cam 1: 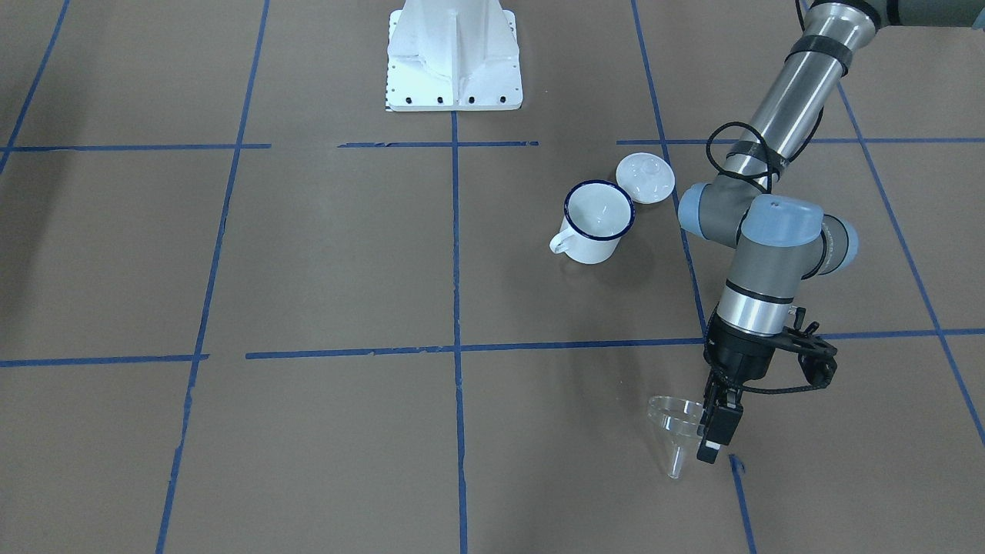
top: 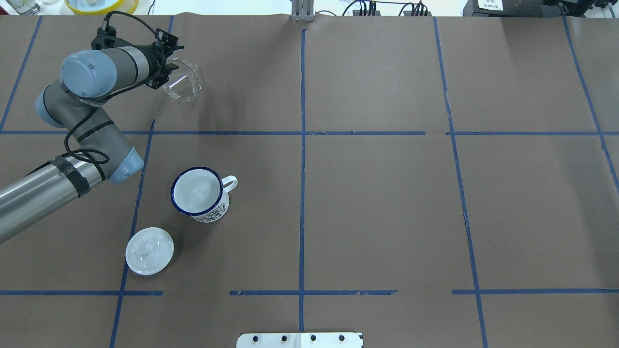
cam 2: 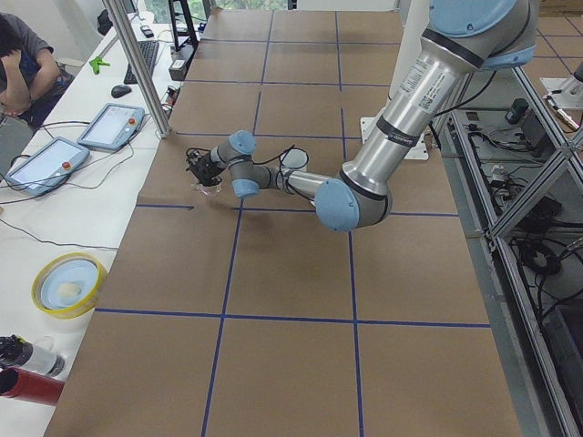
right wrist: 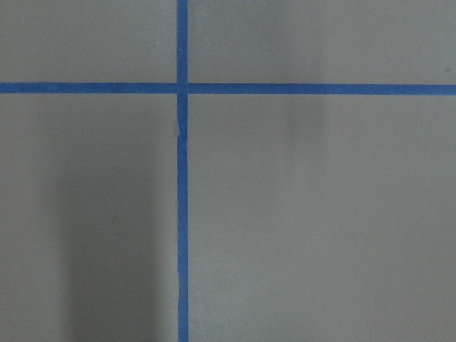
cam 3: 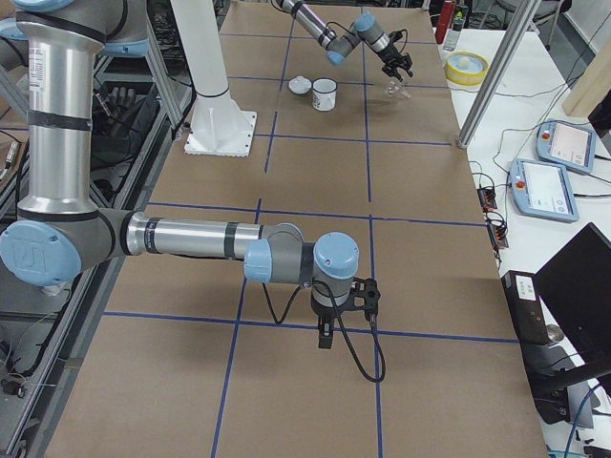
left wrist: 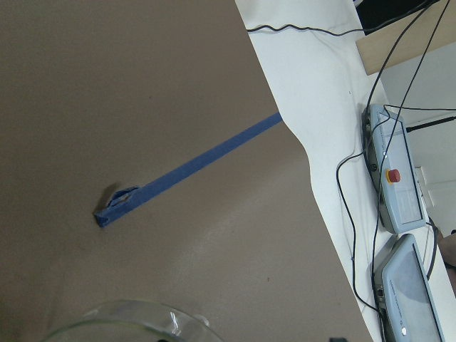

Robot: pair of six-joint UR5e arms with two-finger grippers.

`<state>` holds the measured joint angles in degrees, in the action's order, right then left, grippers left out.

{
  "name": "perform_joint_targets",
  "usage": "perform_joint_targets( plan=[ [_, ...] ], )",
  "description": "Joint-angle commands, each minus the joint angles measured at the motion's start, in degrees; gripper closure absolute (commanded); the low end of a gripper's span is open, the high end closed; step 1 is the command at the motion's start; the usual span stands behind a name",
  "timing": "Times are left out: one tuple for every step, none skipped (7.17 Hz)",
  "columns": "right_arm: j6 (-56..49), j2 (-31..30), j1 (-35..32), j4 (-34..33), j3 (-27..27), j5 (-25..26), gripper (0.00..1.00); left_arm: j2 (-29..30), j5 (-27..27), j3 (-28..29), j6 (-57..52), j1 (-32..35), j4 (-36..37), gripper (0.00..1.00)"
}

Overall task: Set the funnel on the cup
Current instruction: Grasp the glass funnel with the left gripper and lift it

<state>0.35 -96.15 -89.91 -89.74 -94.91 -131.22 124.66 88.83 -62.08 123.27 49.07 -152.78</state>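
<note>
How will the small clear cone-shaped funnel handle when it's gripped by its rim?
Probably light and stiff: the clear cone-shaped funnel should hold its shape when the left end effector pinches only its rim. Its smooth wall looks slippery. Set on its side, the round rim might roll.

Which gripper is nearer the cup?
Left. The left gripper is closing on the funnel in the grid square beside the cup; the right gripper hangs far off toward the table's other end.

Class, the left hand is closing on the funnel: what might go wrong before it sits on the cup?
The left hand is about to pinch the funnel by its clear rim alone, so it may slip or tilt. The cup looks about as wide as the funnel, so a small offset could leave it lopsided. The lid lies near the cup and might get bumped.
</note>
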Motion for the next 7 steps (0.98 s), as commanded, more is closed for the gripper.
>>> perform_joint_targets(
  plan=[
    [0.0,0.0,0.0,0.0,0.0,0.0,0.0,0.0,0.0,-2.2,-0.3,0.1,-0.1,1.0],
    [0.0,0.0,0.0,0.0,0.0,0.0,0.0,0.0,0.1,-3.0,-0.4,0.1,-0.1,1.0],
    [0.0,0.0,0.0,0.0,0.0,0.0,0.0,-0.5,0.0,-4.1,-0.7,0.1,0.1,1.0],
    [0.0,0.0,0.0,0.0,0.0,0.0,0.0,-0.8,0.3,-5.9,-1.4,0.2,0.3,1.0],
    [0.0,0.0,0.0,0.0,0.0,0.0,0.0,-1.5,0.7,-9.9,-1.8,0.8,0.6,1.0],
    [0.0,0.0,0.0,0.0,0.0,0.0,0.0,-2.5,6.1,-14.6,-3.2,1.9,5.0,1.0],
    [0.0,0.0,0.0,0.0,0.1,0.0,0.0,-2.5,10.3,-21.2,-4.2,3.0,14.3,1.0]
  ],
)
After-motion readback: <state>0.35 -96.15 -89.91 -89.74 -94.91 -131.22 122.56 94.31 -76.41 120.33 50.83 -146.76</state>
